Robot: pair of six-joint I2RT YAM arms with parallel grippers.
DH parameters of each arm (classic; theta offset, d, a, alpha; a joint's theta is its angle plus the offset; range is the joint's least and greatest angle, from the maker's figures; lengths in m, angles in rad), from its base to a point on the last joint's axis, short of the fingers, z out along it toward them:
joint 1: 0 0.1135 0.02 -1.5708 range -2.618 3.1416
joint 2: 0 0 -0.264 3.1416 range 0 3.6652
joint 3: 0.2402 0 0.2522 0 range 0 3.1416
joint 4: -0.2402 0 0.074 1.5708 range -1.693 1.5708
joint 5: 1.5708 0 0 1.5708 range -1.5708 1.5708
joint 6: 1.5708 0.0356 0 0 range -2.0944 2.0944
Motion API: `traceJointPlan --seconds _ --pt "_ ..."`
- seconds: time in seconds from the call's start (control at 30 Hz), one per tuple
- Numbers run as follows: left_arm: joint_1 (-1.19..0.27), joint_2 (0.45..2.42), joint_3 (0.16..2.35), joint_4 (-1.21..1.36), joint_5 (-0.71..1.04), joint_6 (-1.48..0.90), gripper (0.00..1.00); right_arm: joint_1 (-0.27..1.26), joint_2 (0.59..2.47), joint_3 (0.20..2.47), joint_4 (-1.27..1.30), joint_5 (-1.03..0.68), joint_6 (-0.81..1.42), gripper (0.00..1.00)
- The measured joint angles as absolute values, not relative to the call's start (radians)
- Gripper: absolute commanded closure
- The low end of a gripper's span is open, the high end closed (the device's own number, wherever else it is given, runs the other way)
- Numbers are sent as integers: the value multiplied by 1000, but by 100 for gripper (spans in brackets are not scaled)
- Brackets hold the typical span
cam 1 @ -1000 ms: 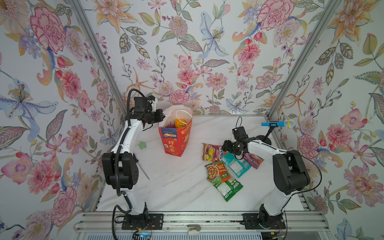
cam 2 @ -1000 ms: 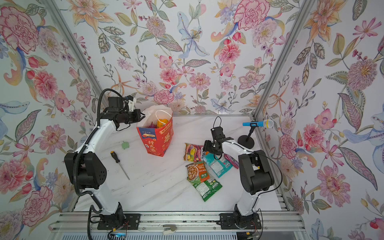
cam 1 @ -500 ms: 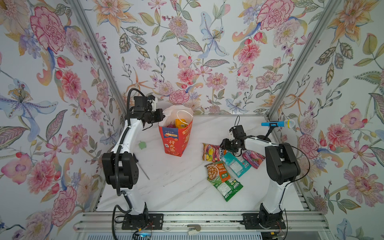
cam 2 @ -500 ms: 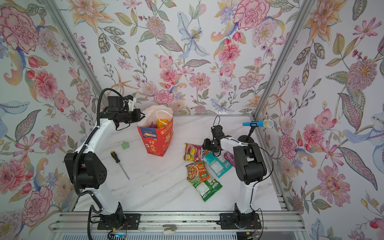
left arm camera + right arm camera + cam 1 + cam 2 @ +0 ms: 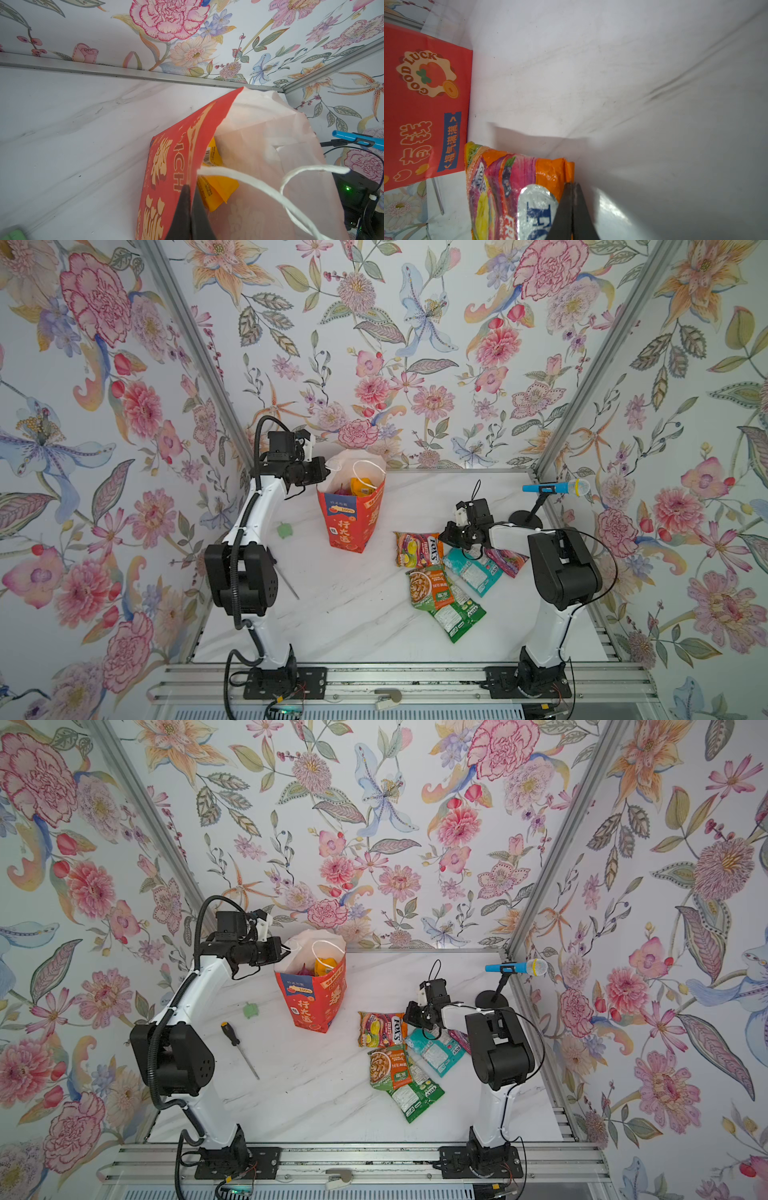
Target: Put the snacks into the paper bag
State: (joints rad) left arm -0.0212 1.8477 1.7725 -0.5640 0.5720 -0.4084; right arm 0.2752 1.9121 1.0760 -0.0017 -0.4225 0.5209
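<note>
Now left tool (image 5: 190, 188) clamped on red rim of paper bag (image 5: 353, 522): holds mouth open, bag upright on counter (image 5: 332, 614); right tool (image 5: 572, 185) pinched shut on edge seam of Fox's fruit packet (image 5: 508, 187), flat near bag, likely next to lift; yellow packet (image 5: 218, 187) already inside.

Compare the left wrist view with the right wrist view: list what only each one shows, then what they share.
Left wrist only: the left pincer shut on the red rim of the paper bag, a yellow-orange packet inside it, a white cord handle, and a blue microphone.
Right wrist only: the right pincer shut on the edge of the fruit-printed packet, and the bag's GOOD LUCK side.
Both: the paper bag and the marble table.
</note>
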Motion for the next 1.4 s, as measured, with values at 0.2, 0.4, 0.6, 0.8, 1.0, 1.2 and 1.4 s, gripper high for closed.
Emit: traceJointPlan --seconds 0.2,0.4,0.6,0.8,1.0,1.2,1.4 --pt "-21 1848 1773 -564 572 -408 100 295 1821 1070 6 -430 532 100" --pt "-21 1848 1773 -564 572 -408 100 372 1713 1114 -5 -408 522 100" --pt "-21 1848 1773 -564 572 -408 100 474 1670 1216 -65 -370 485 100" --pt "-21 1848 1773 -564 572 -408 100 572 1651 1259 -133 -314 475 100" --pt "-21 1848 1773 -564 572 -408 100 606 1619 1259 -198 -270 476 100" --pt "-21 1848 1773 -564 572 -408 100 606 1606 1254 -244 -239 490 100" --pt "-21 1848 1773 -564 572 -408 100 530 1535 1138 -222 -258 583 100"
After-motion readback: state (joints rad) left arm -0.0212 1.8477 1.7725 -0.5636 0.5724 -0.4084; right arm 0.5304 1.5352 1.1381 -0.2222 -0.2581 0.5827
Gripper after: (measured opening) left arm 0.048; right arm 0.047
